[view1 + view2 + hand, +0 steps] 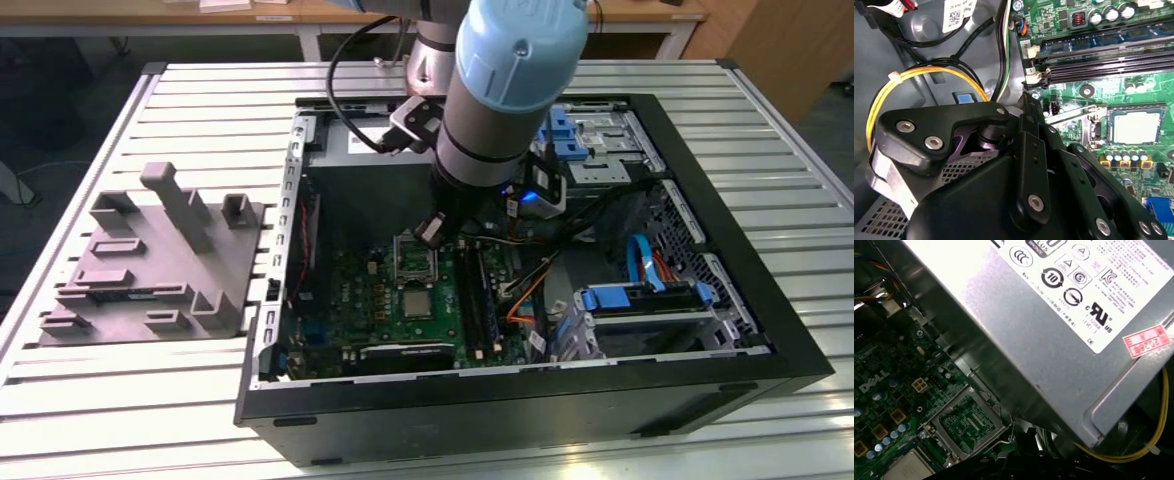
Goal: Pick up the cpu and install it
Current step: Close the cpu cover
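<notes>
You find the small square cpu with the pale silvery metal top (1136, 127) lying flat, face up, in its framed socket on the green circuit board (1149, 90). It is square, so it has no long axis. In the first wrist view the cpu (904, 471) lies just beside the raised metal socket frame (966, 422).

The open black computer case (721, 270) holds this board, a large grey metal box with a white label (1054, 315) and blue plastic brackets (638, 296). At 9 o'clock from the case in the exterior view, a grey moulded tray (147, 270) rests on the ribbed metal table (200, 90).

The black claw (1026, 107) hangs inside the case, near the cpu but apart from it. It is pressed together, with nothing in it.
</notes>
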Robot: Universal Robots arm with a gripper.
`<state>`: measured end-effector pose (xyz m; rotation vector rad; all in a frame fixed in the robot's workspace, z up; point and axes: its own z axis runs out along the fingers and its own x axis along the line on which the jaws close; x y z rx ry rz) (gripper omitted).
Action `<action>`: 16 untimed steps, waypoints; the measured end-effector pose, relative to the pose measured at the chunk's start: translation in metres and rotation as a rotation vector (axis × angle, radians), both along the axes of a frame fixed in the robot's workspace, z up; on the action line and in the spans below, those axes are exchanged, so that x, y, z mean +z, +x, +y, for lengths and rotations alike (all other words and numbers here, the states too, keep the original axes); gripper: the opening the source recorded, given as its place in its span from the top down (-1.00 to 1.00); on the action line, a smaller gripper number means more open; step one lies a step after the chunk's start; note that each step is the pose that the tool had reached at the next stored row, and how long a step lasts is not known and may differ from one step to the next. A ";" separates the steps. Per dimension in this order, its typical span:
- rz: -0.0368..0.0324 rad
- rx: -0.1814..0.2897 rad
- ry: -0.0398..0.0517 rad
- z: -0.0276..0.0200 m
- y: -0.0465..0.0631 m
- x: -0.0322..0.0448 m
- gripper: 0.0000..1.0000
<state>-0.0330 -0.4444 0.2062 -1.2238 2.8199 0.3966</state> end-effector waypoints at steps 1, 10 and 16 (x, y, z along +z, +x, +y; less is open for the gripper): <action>0.0001 0.000 -0.0003 -0.0001 0.000 -0.0005 0.79; 0.0002 0.000 -0.0194 0.0017 0.000 -0.0020 0.79; 0.0002 0.001 -0.0329 0.0026 -0.002 -0.0019 0.79</action>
